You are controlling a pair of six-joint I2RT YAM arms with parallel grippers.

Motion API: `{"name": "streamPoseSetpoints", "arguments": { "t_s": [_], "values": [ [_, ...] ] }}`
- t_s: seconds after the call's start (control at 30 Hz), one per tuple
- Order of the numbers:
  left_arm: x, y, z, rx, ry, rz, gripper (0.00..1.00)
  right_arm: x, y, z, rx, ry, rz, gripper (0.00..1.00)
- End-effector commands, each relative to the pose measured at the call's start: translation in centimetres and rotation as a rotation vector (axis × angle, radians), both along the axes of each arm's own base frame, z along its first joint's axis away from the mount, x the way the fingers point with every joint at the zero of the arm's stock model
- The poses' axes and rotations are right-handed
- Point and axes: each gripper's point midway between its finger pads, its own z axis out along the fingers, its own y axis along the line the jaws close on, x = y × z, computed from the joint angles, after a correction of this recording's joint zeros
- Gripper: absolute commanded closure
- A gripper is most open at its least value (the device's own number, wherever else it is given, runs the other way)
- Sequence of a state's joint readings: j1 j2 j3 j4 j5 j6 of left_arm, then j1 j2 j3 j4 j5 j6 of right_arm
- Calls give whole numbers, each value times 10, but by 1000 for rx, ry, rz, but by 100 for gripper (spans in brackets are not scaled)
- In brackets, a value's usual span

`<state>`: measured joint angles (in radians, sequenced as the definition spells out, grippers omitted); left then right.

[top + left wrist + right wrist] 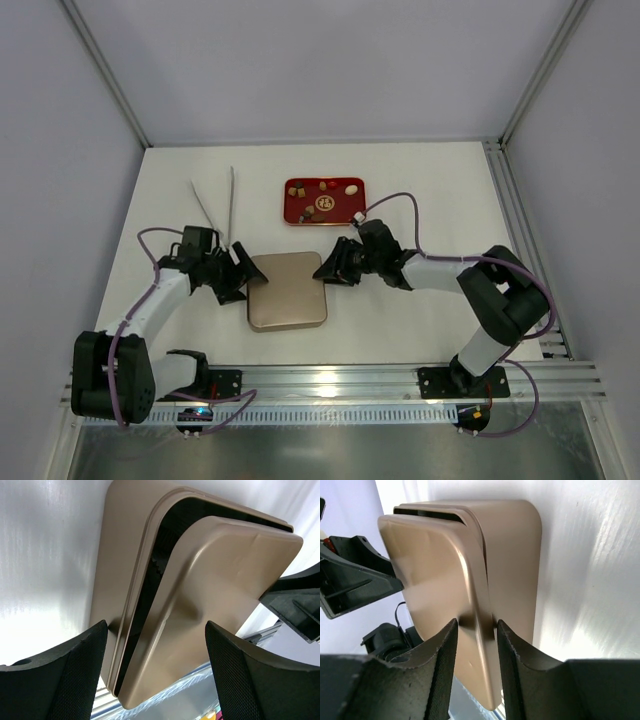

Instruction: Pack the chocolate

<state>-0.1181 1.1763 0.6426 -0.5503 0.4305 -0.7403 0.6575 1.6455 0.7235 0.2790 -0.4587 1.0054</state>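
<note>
The chocolate (323, 200) is several small brown, tan and cream pieces on a red tray (292, 218) at the back. A gold tin (287, 292) lies between the arms. Its lid (435, 570) is tilted up off the base (515, 550), with a dark gap showing. My right gripper (476, 640) is partly open around the lid's rim at the tin's right edge (333, 268). My left gripper (156, 675) is open at the tin's left side (237, 275), its fingers (70, 680) straddling the lid (225, 580) and base (125, 555) without touching them.
White tongs (215, 205) lie on the table at the back left, beyond the left arm. The red tray sits just behind the right gripper. An aluminium rail (340, 385) runs along the near edge, and side walls frame the table.
</note>
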Motion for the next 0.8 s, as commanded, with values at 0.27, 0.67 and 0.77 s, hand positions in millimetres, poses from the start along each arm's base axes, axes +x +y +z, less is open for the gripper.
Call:
{"name": "streamPoseSetpoints", "arguments": {
  "t_s": [0.27,0.67,0.77],
  "values": [
    [2,-14,3,-41,-23,-19,23,22,1,14,-86,-76,-20,57],
    [-4,-25,3,-51,-20,-25,23,28,4,22,-184,-116,-9,53],
    [-4,-27,4,-55,-21,-27,23,31,6,22,-205,-121,-3,52]
  ]
}}
